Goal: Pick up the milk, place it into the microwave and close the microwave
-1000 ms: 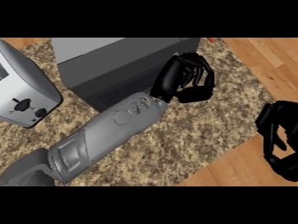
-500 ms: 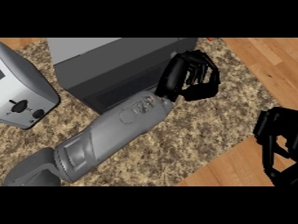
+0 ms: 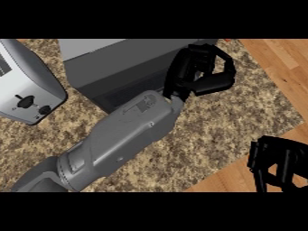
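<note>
The microwave (image 3: 126, 67) is a dark grey box at the top centre of the head view, seen from above. No milk carton shows anywhere. My left forearm stretches from the lower left up to the microwave's right front corner. My left hand (image 3: 195, 72) lies against that corner with relaxed, slightly bent fingers and nothing in it. Whether the door stands open or closed is hidden from this angle. My right hand (image 3: 283, 167) rests open at the lower right edge, holding nothing.
A silver toaster (image 3: 16, 81) stands at the left on the speckled stone counter (image 3: 236, 122). Wooden floor (image 3: 289, 67) shows beyond the counter's right edge.
My left hand has crept slightly farther up along the microwave's right corner. My right hand has sunk toward the lower edge and a little left.
</note>
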`<state>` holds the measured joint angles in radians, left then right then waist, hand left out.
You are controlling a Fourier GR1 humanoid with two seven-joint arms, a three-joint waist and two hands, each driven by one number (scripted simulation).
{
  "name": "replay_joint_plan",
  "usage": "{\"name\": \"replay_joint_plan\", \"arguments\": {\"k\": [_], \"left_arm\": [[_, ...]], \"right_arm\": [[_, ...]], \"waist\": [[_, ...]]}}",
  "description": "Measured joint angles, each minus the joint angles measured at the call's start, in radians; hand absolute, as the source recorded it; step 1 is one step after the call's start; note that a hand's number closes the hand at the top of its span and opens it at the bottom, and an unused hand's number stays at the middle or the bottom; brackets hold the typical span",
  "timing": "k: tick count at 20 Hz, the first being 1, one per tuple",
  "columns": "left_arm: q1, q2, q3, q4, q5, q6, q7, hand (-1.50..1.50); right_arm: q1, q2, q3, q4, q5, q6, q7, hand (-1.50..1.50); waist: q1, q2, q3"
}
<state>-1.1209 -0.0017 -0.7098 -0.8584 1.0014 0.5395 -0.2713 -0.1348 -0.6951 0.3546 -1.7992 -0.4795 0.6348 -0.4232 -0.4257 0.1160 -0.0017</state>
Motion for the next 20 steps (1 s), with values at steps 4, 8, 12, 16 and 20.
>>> {"name": "replay_joint_plan", "arguments": {"k": [4,8,12,16,20], "left_arm": [[0.027,0.0,0.026,0.0,0.071,-0.065,-0.012,1.5],[0.028,0.0,0.01,0.016,0.098,-0.13,-0.025,1.5],[0.022,0.0,-0.006,0.031,0.113,-0.197,-0.039,1.5],[0.019,0.0,-0.018,0.046,0.127,-0.263,-0.052,1.5],[0.015,0.0,-0.031,0.059,0.137,-0.322,-0.062,1.5]], "right_arm": [[0.042,0.018,0.028,-0.035,-0.004,-0.013,0.003,1.5],[0.078,0.038,0.053,-0.073,0.006,-0.032,0.002,1.5],[0.114,0.057,0.078,-0.111,0.018,-0.058,0.006,1.5],[0.15,0.073,0.098,-0.147,0.037,-0.089,0.011,1.5],[0.182,0.095,0.124,-0.187,0.06,-0.123,0.017,1.5]], "waist": [[0.022,-0.006,0.002],[0.038,-0.014,0.006],[0.056,-0.016,0.007],[0.071,-0.018,0.007],[0.088,-0.021,0.007]]}}
